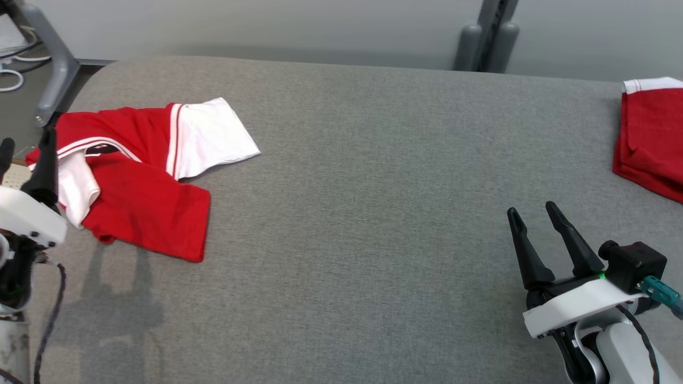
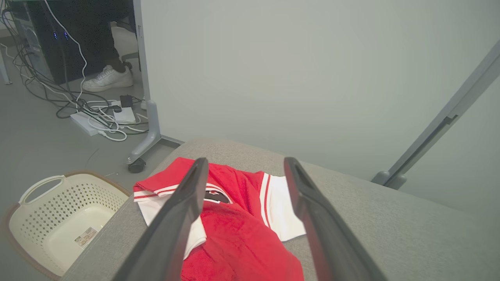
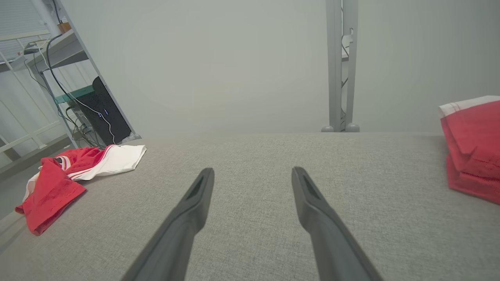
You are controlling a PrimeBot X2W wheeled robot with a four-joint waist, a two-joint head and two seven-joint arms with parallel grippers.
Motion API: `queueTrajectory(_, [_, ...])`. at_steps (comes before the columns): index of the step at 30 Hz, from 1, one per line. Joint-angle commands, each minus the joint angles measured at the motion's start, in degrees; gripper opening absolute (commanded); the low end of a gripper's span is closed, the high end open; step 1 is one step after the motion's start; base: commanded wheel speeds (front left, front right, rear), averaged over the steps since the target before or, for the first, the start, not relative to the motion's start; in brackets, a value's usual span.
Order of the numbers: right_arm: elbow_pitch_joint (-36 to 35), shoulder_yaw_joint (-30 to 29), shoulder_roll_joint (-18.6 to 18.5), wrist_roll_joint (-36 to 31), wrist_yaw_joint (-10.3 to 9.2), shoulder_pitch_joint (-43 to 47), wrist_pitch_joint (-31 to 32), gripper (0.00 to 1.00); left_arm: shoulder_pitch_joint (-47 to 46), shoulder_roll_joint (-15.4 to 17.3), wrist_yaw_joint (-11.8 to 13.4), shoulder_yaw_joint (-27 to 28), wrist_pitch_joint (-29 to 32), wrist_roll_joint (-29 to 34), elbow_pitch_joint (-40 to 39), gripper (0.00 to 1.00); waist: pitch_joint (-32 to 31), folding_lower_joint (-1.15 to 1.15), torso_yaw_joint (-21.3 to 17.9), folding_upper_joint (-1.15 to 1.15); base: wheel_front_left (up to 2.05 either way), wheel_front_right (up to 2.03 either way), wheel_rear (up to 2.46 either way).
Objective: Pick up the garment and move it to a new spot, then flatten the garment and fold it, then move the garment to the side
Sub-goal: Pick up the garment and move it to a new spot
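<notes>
Looking down from the head view, you had the garment (image 1: 133, 176) lying crumpled at the left of the frame on the grey table (image 1: 363, 224), red with a white sleeve and trim, reaching almost to the table's left rim; your left gripper (image 1: 25, 152) stood at the frame's left edge over the garment's left part, jaws spread, holding nothing; in its wrist view the fingers framed the cloth, with a basket (image 2: 58, 218) on the floor at lower left and a person's shoe (image 2: 107, 78) at upper left; your right gripper (image 1: 533, 213) hovered at lower right, jaws spread and empty, well apart from the garment; a red folded cloth (image 1: 648, 138) lay at the right edge.
</notes>
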Motion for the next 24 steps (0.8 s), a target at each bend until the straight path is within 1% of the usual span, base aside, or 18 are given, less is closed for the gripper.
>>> queueTrajectory(1, [-0.12, -0.24, -0.36, 0.32, 0.02, -1.01, -0.33, 1.0, -1.98, 0.71, -0.01, 0.9, 0.75, -0.97, 0.93, 1.0, 2.33, 0.0, -2.74, 0.0, 0.0, 0.0, 0.0])
queueTrajectory(7, [-0.28, -0.18, -0.39, 0.55, 0.02, -2.78, -0.46, 1.0, -7.46, 5.24, 0.53, 2.79, 8.5, -4.05, 10.65, 1.0, 5.48, 0.0, -7.4, 0.0, 0.0, 0.0, 0.0])
queueTrajectory(10, [-0.31, -0.14, -0.26, 0.78, 0.02, -3.52, -0.57, 1.0, -9.35, 7.01, 1.34, 3.58, 10.63, -4.76, 14.68, 1.0, 7.15, 0.0, -9.68, 0.0, 0.0, 0.0, 0.0])
queueTrajectory(13, [-0.39, -0.09, -0.12, 0.92, 0.02, -4.47, -0.66, 1.0, -11.21, 9.14, 0.75, 4.2, 12.9, -5.65, 20.08, 1.0, 9.04, 0.0, -11.67, 0.0, 0.0, 0.0, 0.0])
queueTrajectory(19, [-0.49, -0.02, 0.14, 1.31, 0.02, -5.51, -0.77, 1.0, -14.06, 10.87, -0.79, 3.75, 14.44, -6.34, 29.54, 1.0, 11.9, 0.0, -14.26, 0.0, 0.0, 0.0, 0.0])
queueTrajectory(22, [-0.62, -0.08, 0.31, 1.36, 0.02, -5.65, -0.8, 1.0, -14.84, 10.87, -1.51, 2.68, 15.85, -6.03, 34.48, 1.0, 12.56, 0.0, -14.85, 0.0, 0.0, 0.0, 0.0])
queueTrajectory(24, [-0.66, -0.18, 0.3, 1.36, 0.02, -5.79, -0.8, 1.0, -15.15, 10.9, -1.54, 1.86, 16.94, -5.72, 37.32, 1.0, 12.72, 0.0, -15.06, 0.0, 0.0, 0.0, 0.0])
